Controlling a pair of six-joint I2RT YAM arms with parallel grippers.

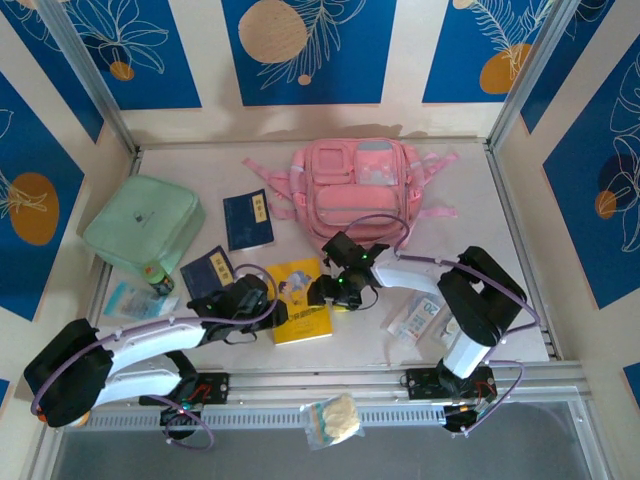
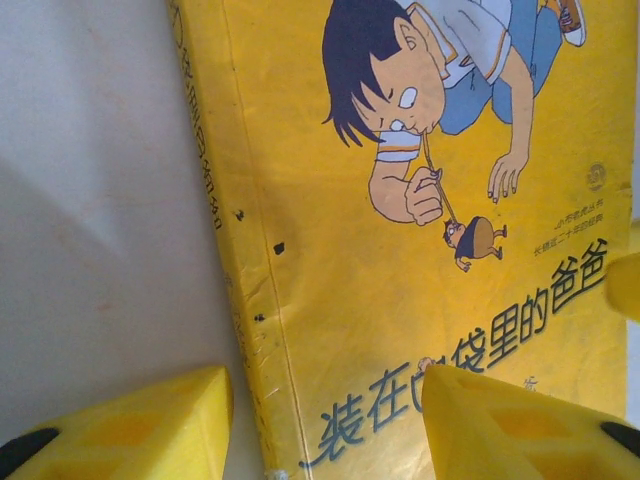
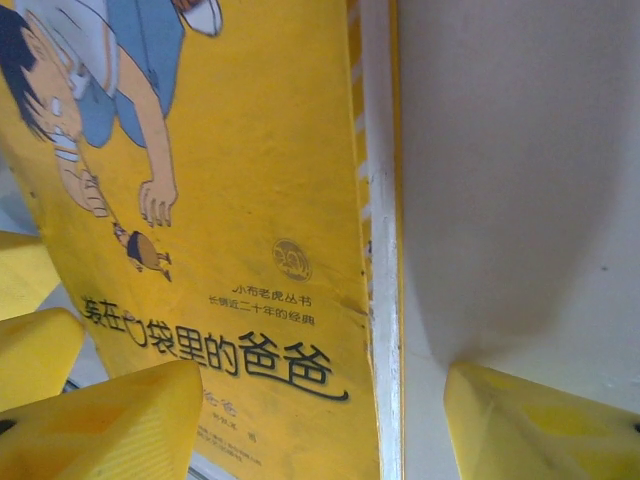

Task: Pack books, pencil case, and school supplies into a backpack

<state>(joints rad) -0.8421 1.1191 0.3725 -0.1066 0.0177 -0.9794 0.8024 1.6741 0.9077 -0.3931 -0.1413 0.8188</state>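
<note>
The yellow book (image 1: 300,305) lies on the counter (image 1: 480,220) at lower centre of the top view, just below the pink backpack (image 1: 360,185) at upper centre. The left claw (image 2: 322,385) is released, its jaws spread across the book's spine edge; one finger (image 2: 130,430) hangs over bare counter, the other over the printed title. The right claw (image 3: 322,375) is likewise released, straddling the opposite page edge; one finger over the cover, one over the counter. Whether any finger touches the book I cannot tell. The upper navy book (image 1: 248,220) and the lower navy book (image 1: 208,272) lie left of centre; the white packet (image 1: 415,320) lies at lower right; the mint pouch (image 1: 140,225) sits at far left.
</note>
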